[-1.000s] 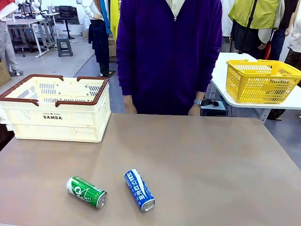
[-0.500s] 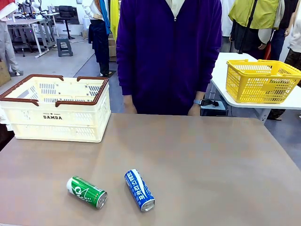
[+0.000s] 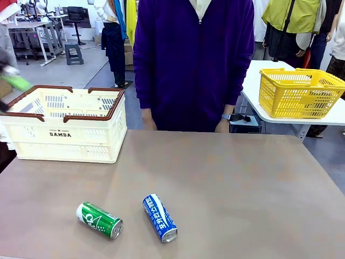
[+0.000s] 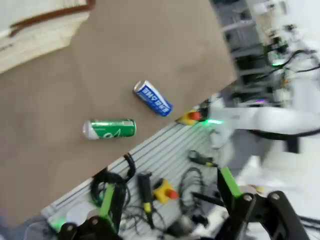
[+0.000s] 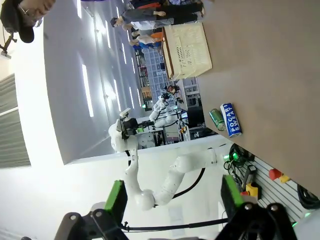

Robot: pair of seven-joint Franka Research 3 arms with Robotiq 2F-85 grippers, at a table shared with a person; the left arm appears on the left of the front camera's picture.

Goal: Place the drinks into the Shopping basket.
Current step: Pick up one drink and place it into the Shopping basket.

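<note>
Brown matte surface (image 3: pixel 232 183) in the foreground, with a grey polished floor (image 3: pixel 54 73) beyond its far left corner. At right stood a white side table (image 3: pixel 250 86) carrying a yellow mesh basket (image 3: pixel 299 93). At far left, a white desk (image 3: pixel 24 24), a black office chair (image 3: pixel 78 15) and a low grey step stool (image 3: pixel 74 54) occupied the open floor. Long ceiling light strips (image 5: pixel 85 82), seen from the right wrist, lit the room brightly.

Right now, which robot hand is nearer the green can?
Left. The left hand hangs over the table at left, looking down on the green can; the right hand is far off, seeing it small.
</note>
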